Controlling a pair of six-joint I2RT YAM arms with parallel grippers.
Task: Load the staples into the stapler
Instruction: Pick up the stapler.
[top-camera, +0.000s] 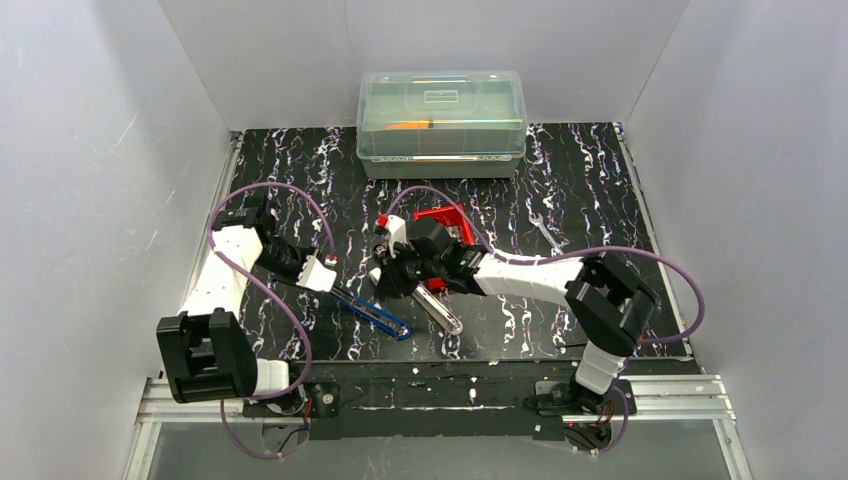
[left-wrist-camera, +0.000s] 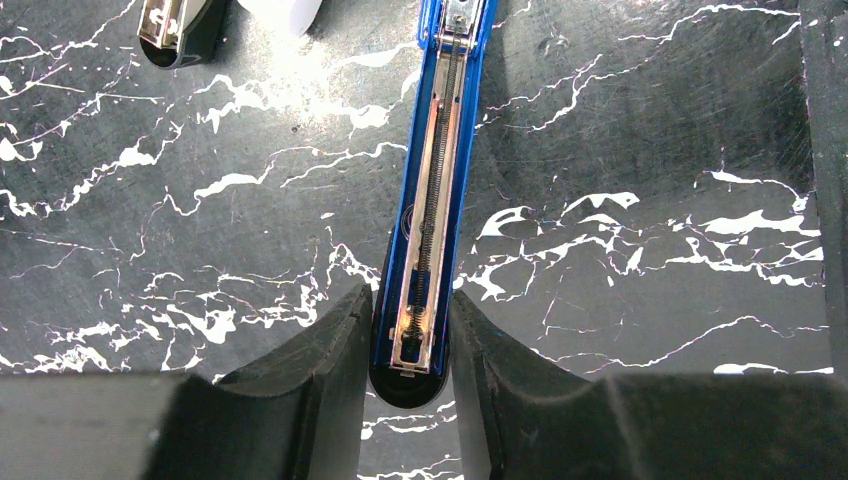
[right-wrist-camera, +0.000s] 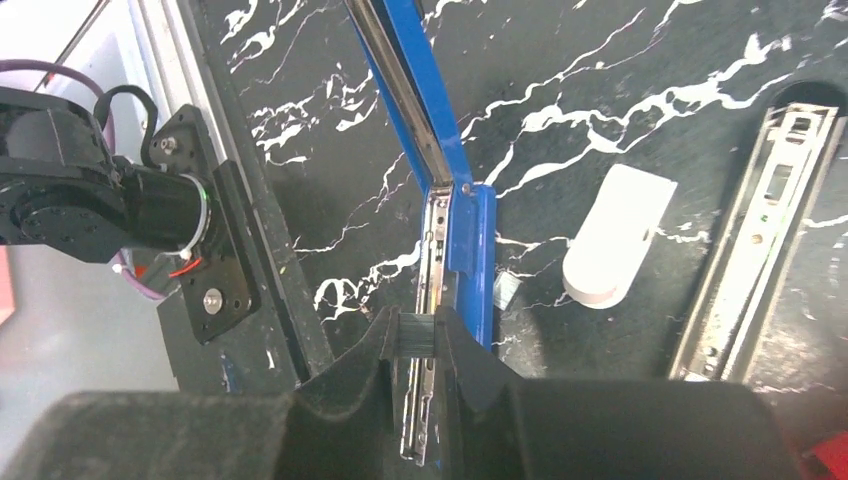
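Staples (right-wrist-camera: 418, 334) between right pincer (right-wrist-camera: 417, 340) tips, just above open blue stapler (right-wrist-camera: 470, 235).

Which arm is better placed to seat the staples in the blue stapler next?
Right. The right end effector pinches a staple strip over the open blue stapler; the left end effector clamps that stapler's end.

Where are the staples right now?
Right wrist view: a small grey staple strip sits pinched in the right hand, directly over the metal channel of the opened blue stapler, left of the white plastic piece.
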